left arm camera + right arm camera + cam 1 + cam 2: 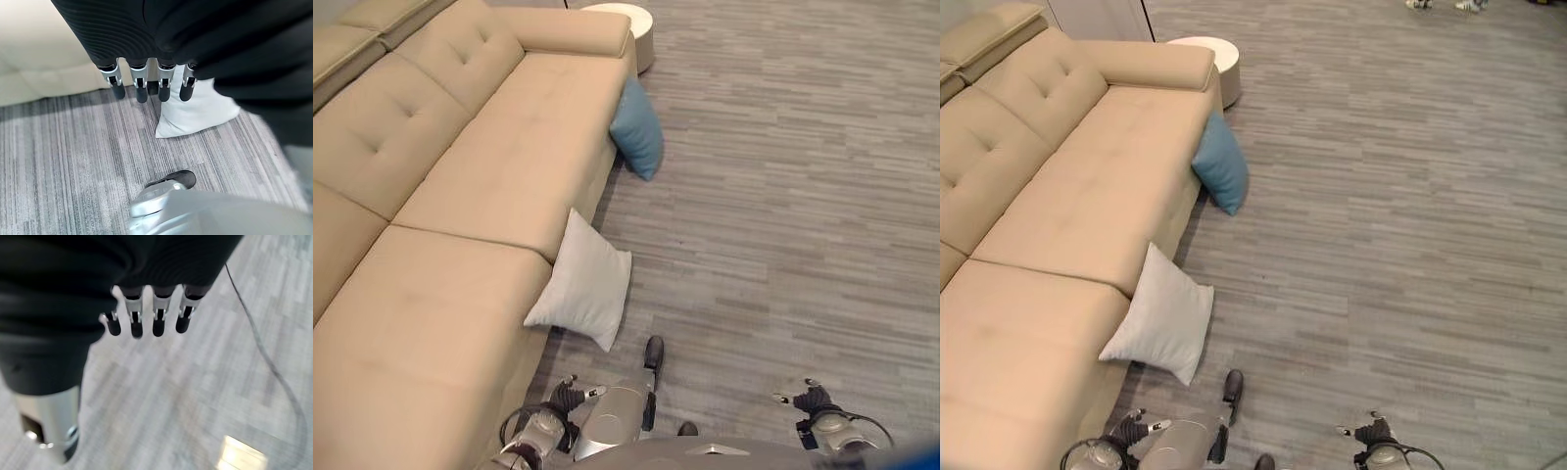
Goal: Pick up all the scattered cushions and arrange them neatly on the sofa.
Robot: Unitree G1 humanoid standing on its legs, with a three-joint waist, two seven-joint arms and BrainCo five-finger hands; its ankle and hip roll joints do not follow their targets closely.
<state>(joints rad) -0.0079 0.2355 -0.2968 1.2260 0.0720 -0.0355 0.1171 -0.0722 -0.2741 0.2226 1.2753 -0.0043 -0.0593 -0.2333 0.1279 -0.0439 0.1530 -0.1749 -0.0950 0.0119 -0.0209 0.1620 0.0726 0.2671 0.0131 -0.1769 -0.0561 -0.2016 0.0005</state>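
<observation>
Both the left hand (560, 397) and right hand (811, 399) hang relaxed-open, empty. For the leaning white square fabric cushion (582, 281), pinch its top edge, lift onto the beige upholstered sofa (450, 284).

open grey floor (783, 225) right of the sofa (499, 166); white cushion (582, 284) leans against its front

Grey wood-look plank floor (1400, 215), boards in mixed light/dark streaks, covers most of the room. Round white low side table (1212, 54) stands on it at the far end, partly hidden, near the top of the head views; its top is flat and pale w/ a curved side wall. Two light-coloured shoes of a person (1445, 5) at the far edge of the floor, well apart from the table. Pale wall panel (1097, 18) behind, far left.
</observation>
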